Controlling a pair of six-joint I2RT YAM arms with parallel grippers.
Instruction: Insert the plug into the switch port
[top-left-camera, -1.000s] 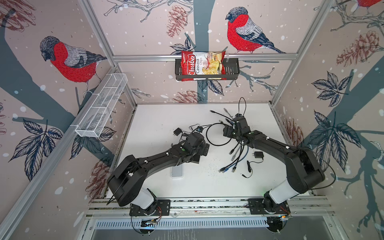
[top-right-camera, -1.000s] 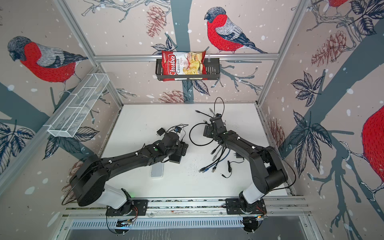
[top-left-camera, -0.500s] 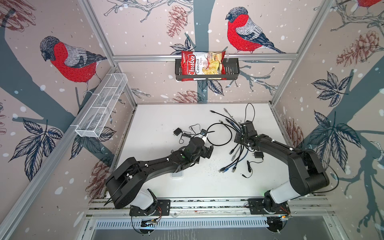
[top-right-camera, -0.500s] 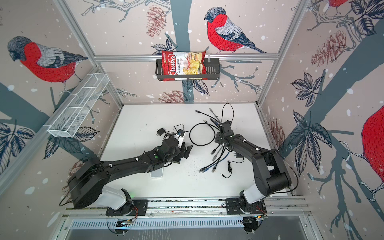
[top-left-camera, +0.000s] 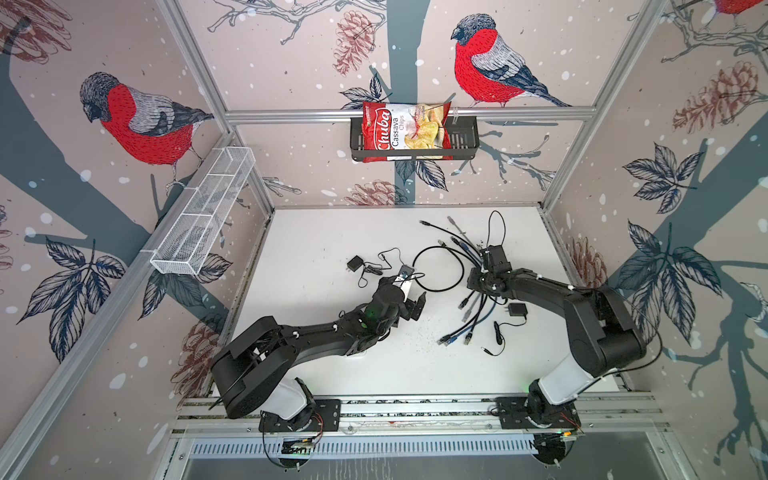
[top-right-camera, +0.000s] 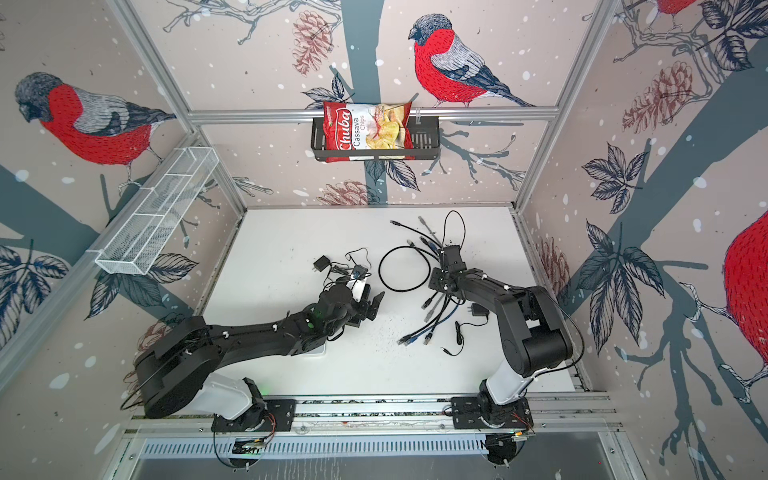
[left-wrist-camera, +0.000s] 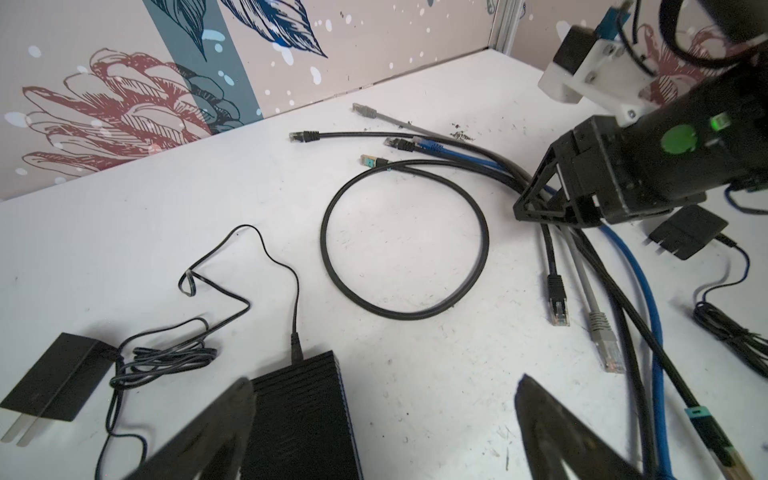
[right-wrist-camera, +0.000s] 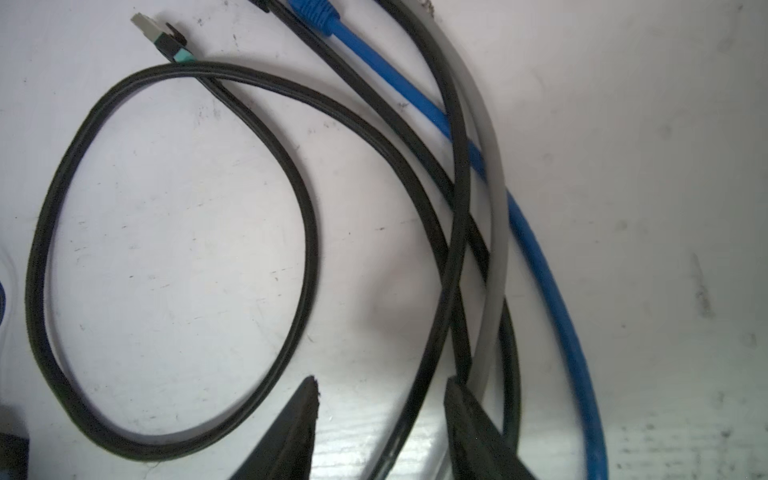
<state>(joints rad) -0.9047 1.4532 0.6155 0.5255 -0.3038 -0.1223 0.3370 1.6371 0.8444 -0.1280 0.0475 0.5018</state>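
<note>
**Right jaws astride a patch lead; plug not yet picked up**

Top views. The cable bundle (top-left-camera: 478, 309) lies right of centre, and the looped black cable (top-left-camera: 434, 248) sits between the arms. The right gripper (top-left-camera: 475, 284) is down where the leads cross. The left gripper (top-left-camera: 410, 300) hovers left of the loop, and its wrist hides whatever lies beneath. Readable: "Chuba Cassava Chips" on the red bag (top-right-camera: 365, 129) in the black basket (top-right-camera: 428, 137) on the far wall. No other writing is legible.

Left wrist. The switch (left-wrist-camera: 299, 415), a black ribbed box with a thin power lead plugged in, lies just beside one finger of the left gripper. Its jaws stand wide apart and hold nothing. The ports are not visible. The teal-banded plug (left-wrist-camera: 368, 160) rests on the table at the far edge of the loop, well apart from the switch.

Right wrist. The right gripper's jaws are part-way apart with one black lead running between them, not visibly pinched. The grey cable (right-wrist-camera: 494, 208) runs behind one fingertip into the gap between the jaws; the blue cable (right-wrist-camera: 540, 249) passes outside. The teal-banded plug is untouched, well along from the jaws.

Judgement: this is the pick-up step. Next, clamp the lead, preferably nearer the plug, lift it clear of the tangle and carry it left. The left gripper likely needs to steady the switch.
</note>
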